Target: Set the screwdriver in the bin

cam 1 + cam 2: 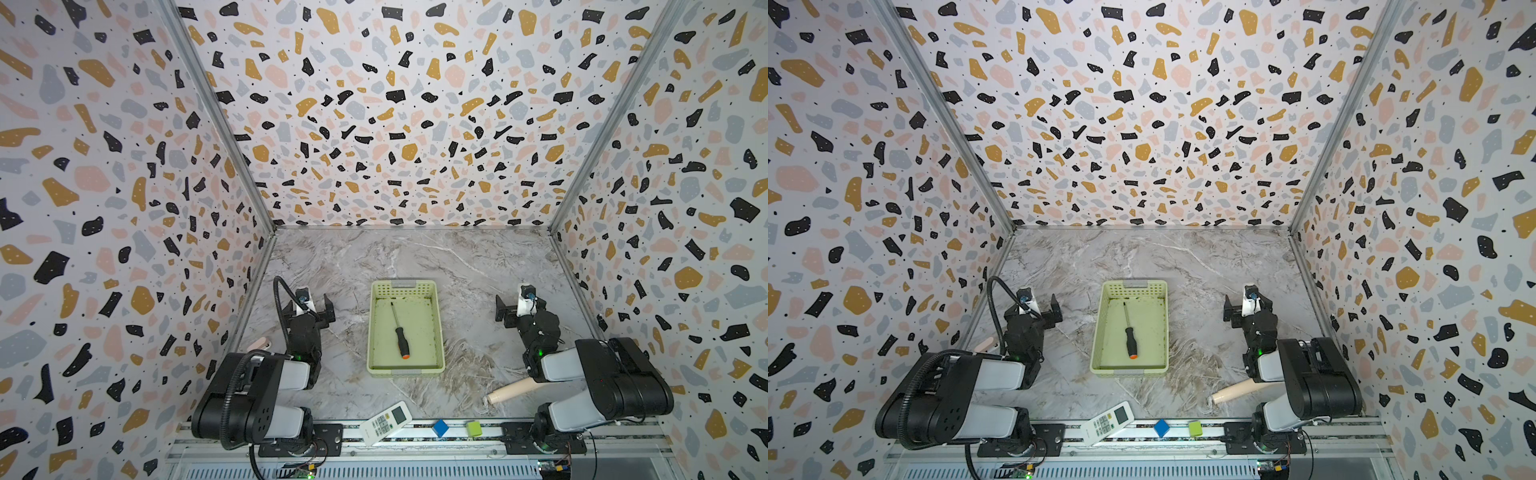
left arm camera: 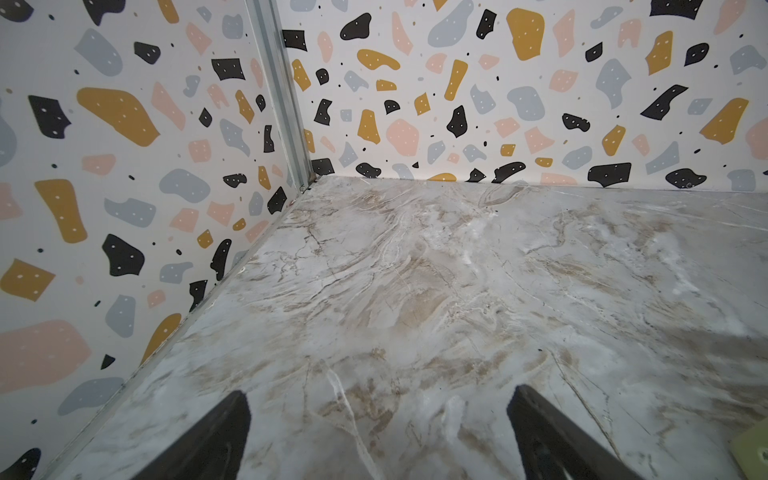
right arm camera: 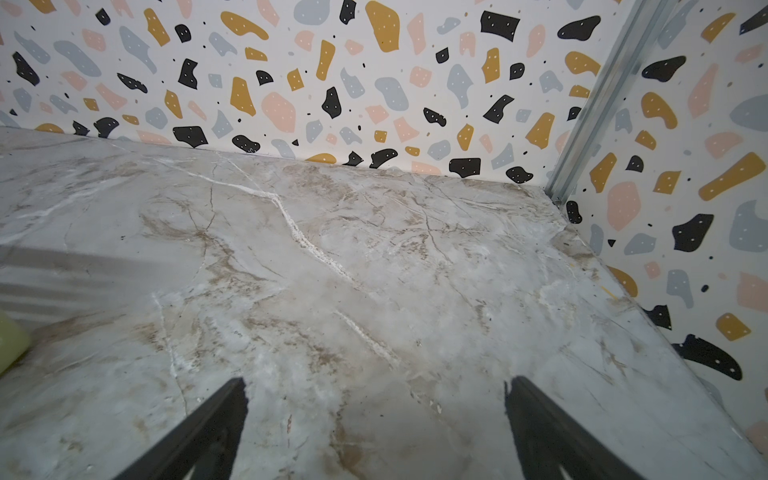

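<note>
Gaping wide, left claw (image 2: pixel 380 392) and right claw (image 3: pixel 376 380) hold nothing (screwdriver (image 1: pixel 400 332) lies inside bin (image 1: pixel 437 324)).

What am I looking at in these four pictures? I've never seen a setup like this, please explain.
A left robot arm and a right robot arm stand at the near edge of a marble table. Two pictures look down from overhead, almost the same view. The other two come from a camera on each arm's wrist, looking past the left claw and the right claw. Both claws are open and hold nothing. The screwdriver lies flat inside the bin, between the arms. Along the front edge lie a remote control, a blue cube, a green cube and a beige wooden handle.
</note>
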You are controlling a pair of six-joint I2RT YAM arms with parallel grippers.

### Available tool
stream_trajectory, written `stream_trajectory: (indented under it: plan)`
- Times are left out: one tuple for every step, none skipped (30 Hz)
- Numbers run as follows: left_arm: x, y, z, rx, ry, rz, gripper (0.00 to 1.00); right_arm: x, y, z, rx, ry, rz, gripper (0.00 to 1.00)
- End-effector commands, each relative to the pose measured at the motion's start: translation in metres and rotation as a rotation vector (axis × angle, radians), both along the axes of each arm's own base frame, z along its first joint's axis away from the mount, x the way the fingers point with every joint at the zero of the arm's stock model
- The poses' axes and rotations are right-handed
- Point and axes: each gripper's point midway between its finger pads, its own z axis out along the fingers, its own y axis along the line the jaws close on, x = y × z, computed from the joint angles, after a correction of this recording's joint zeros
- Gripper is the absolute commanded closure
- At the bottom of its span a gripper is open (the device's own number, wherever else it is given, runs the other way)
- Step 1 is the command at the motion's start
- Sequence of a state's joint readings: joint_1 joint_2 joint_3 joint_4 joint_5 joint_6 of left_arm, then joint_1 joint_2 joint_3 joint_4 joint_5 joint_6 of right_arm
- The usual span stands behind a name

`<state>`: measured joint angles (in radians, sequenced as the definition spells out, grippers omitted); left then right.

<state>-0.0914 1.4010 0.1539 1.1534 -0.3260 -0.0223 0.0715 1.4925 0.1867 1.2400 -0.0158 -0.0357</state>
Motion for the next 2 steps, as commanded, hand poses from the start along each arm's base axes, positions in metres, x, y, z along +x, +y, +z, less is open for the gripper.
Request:
stream_trajectory:
  plan:
    - [0.0048,-0.0004,0.0167,-0.008,-0.062,0.001,0.0,0.0065,0.0023,0.0104,0.002,-0.028,0.016,0.01]
    - [0.0049,0.0,0.0161,-0.008,-0.06,0.002,0.0,0.0065,0.002,0.0105,0.001,-0.028,0.016,0.01]
